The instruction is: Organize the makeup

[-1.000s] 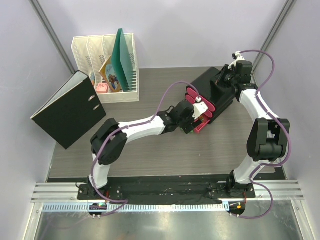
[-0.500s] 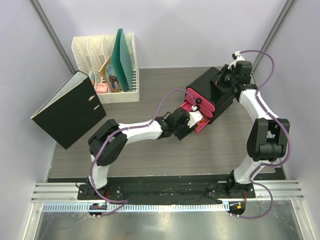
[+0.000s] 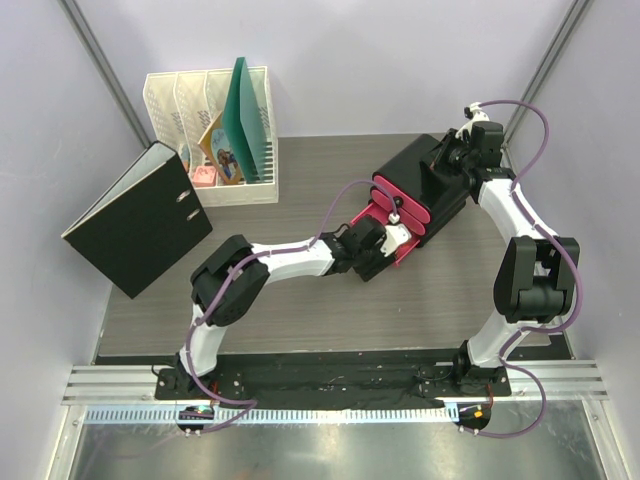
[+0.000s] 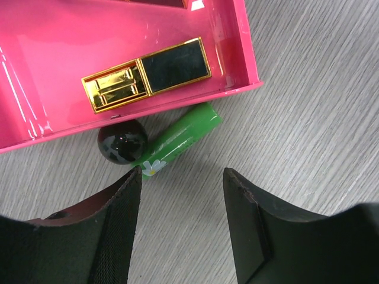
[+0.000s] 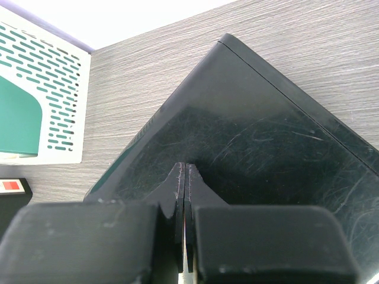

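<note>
My left hand [image 4: 180,183] hangs open just over the bench [image 4: 308,118], fingers apart with nothing between them. The pulled-out pink drawer [image 4: 71,59] holds one gold-and-black case [image 4: 148,74], lying flat. The small green tube [image 4: 180,139] lies outside on the bench, against the drawer's front wall, beside a glossy black round piece [image 4: 121,142]. My right hand [image 5: 185,177] is closed and empty, resting on top of the black box [image 5: 266,154]

Right against the pink drawer's [image 4: 71,59] front wall lie the green tube [image 4: 180,139] and a black ball [image 4: 121,144], crowding you there; past the drawer's corner, the bare table [image 4: 314,106] leaves you room.
</note>
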You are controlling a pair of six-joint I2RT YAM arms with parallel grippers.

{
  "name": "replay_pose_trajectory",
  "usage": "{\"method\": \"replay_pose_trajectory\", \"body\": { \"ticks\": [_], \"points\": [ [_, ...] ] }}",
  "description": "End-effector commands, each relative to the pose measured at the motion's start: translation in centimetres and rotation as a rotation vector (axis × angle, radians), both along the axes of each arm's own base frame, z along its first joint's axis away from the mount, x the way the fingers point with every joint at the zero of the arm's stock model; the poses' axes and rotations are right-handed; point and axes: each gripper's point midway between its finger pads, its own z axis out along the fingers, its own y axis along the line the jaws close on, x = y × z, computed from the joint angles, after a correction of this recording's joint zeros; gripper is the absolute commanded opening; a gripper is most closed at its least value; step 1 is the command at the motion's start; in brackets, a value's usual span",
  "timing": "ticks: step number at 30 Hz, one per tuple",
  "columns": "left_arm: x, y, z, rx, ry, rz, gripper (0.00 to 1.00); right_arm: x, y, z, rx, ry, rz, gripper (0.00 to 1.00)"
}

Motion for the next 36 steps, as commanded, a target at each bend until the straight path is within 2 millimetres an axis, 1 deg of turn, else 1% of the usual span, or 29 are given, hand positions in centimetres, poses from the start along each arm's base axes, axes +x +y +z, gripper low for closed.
{"method": "replay_pose_trajectory", "body": {
  "ticks": [1,6,9,10,12,14,15,16,18,20,21,22,23,25,26,28,32,36],
  "points": [
    [0.4,-0.9,0.6,-0.026,-0.002,-0.008,0.57,-8.2,-0.2,-13.2,-0.061,0.515,0.012,0.01],
    [0.4,-1.0,-1.1,-0.003,0.019,-0.003,0.59,-8.1,-0.1,-13.1,-0.061,0.512,0.014,0.01],
    [0.5,-1.3,-1.6,-0.006,0.031,0.006,0.60,-8.2,-0.1,-13.3,-0.063,0.519,0.016,0.01],
    [0.6,-1.4,-1.5,-0.009,0.028,0.008,0.59,-8.2,-0.2,-13.3,-0.062,0.517,0.015,0.01],
    [0.7,-1.6,-1.8,-0.009,0.036,0.012,0.58,-8.2,-0.2,-13.3,-0.064,0.517,0.015,0.01],
    [0.7,-1.6,-1.9,-0.007,0.038,0.014,0.52,-8.2,-0.2,-13.3,-0.064,0.519,0.015,0.01],
    [0.7,-1.6,-1.9,-0.005,0.036,0.012,0.52,-8.3,-0.2,-13.3,-0.063,0.520,0.014,0.01],
    [0.7,-1.6,-1.4,-0.009,0.033,0.010,0.54,-8.3,-0.2,-13.3,-0.065,0.518,0.016,0.01],
    [0.8,-1.3,-1.1,-0.004,0.025,0.022,0.61,-8.3,-0.2,-13.3,-0.063,0.520,0.014,0.01],
    [1.0,-1.1,0.1,-0.014,0.005,0.030,0.61,-8.3,-0.2,-13.4,-0.063,0.522,0.014,0.01],
    [1.1,-0.9,0.2,-0.012,-0.004,0.036,0.61,-8.4,-0.2,-13.4,-0.062,0.523,0.015,0.01],
    [1.2,-0.9,1.0,-0.024,-0.016,0.042,0.61,-8.4,-0.2,-13.5,-0.066,0.522,0.018,0.01],
    [1.3,-0.9,1.4,-0.031,-0.023,0.046,0.63,-8.3,-0.2,-13.5,-0.062,0.524,0.014,0.01],
    [1.6,-1.1,2.2,-0.049,-0.028,0.065,0.70,-8.4,-0.1,-13.6,-0.064,0.526,0.018,0.01],
    [1.6,-1.2,2.4,-0.057,-0.023,0.075,0.79,-8.3,-0.1,-13.5,-0.063,0.525,0.017,0.01],
    [1.7,-1.7,3.0,-0.086,-0.006,0.108,0.85,-8.4,-0.1,-13.6,-0.063,0.526,0.019,0.01],
    [1.7,-2.2,3.1,-0.121,0.042,0.163,0.85,-8.4,0.0,-13.6,-0.061,0.527,0.018,0.01],
    [1.4,-3.0,2.2,-0.141,0.099,0.195,0.85,-8.6,0.0,-13.7,-0.062,0.529,0.019,0.01]
  ]
}}
